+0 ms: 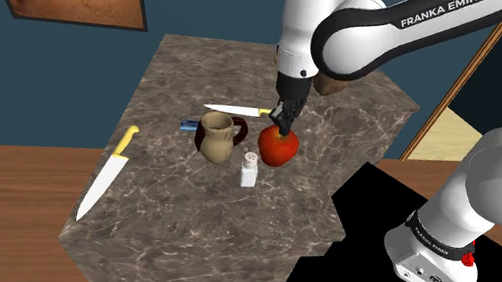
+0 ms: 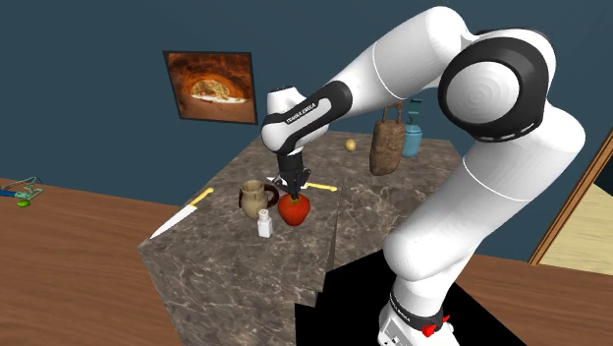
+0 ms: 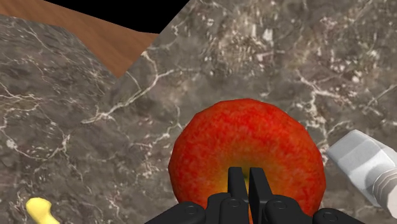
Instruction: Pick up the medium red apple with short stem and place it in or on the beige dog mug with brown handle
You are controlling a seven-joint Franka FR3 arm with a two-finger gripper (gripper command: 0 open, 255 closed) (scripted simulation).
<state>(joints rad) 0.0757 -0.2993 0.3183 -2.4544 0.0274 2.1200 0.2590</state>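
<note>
The apple (image 1: 278, 149) lies just beside the mug (image 1: 217, 138), on the side of its brown handle, with a small white shaker (image 1: 249, 170) standing near both, a little toward the stand. The gripper (image 1: 284, 130) comes straight down on the apple's top. In the wrist view its two fingers are drawn narrow, only a slit between them, set into the yellow dip where the stem sits. That reads as a pinch at the crown, since a round fruit gives little else to hold from above. I cannot tell whether the apple is off the table (image 1: 176, 226).

The mug stands upright with its mouth open, so the carry looks short. The apple looks about as wide as that mouth and may rest on the rim. The shaker could be knocked. A small knife (image 1: 238, 110) lies behind the mug, and a large one (image 1: 105, 173) lies well apart on the side away from the handle.
</note>
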